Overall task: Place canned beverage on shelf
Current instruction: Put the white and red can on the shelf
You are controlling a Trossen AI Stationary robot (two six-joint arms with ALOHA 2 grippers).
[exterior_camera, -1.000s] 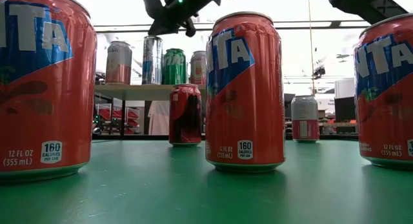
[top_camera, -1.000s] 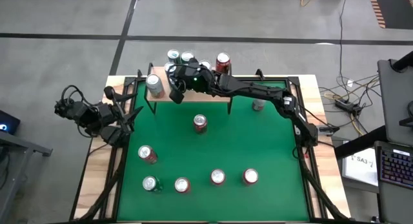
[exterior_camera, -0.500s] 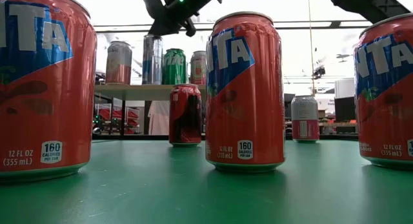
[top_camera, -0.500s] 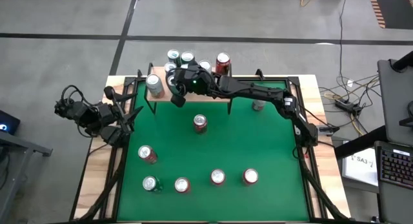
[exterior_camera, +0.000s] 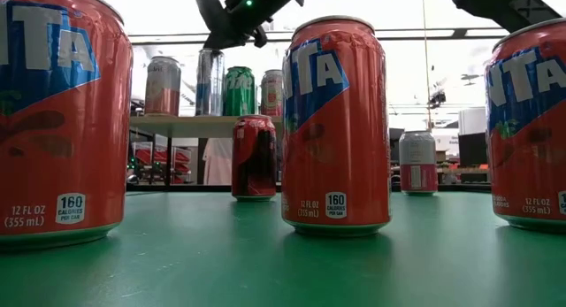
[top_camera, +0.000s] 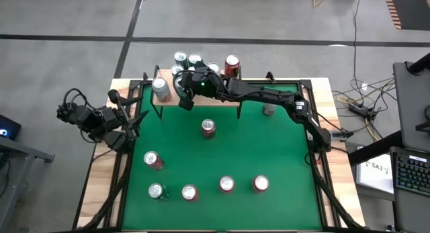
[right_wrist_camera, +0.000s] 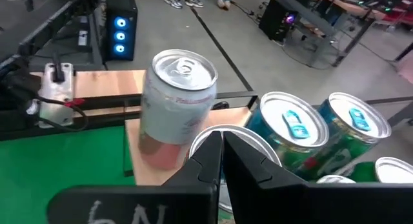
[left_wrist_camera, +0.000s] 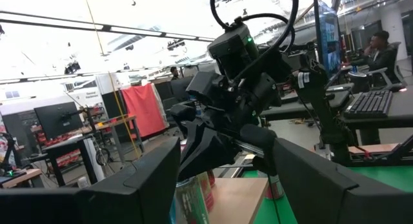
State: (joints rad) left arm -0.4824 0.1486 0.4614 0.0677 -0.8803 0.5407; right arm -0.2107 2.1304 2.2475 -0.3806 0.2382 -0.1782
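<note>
Two dark robot arms are seen over a green table [top_camera: 269, 152] from above. On the green surface seven cans are counted: a red can [top_camera: 208, 128] near the middle, a red one [top_camera: 153, 160] toward the left, a pale can [top_camera: 269, 110] near the far right, and a near row of four, namely a silver-topped can [top_camera: 156, 191] and three red cans [top_camera: 189, 192], [top_camera: 226, 184], [top_camera: 261, 184]. At the far edge the shelf [top_camera: 165, 99], a light-wood board on thin black legs, is seen with about seven cans on it, though some are hidden by the arm: a pale pink can [right_wrist_camera: 175, 108] at its left end, two green cans [right_wrist_camera: 289, 140], [right_wrist_camera: 352, 137], and a red-topped can [top_camera: 232, 64] at the far side. The right gripper [top_camera: 183, 95] is held above the shelf among these cans, its fingers pressed together on nothing, the pale pink can just beside it. Compared with a second ago, this gripper has shifted slightly toward the near side. The left gripper [top_camera: 132, 124] is parked at the table's left edge, fingers spread and empty.
</note>
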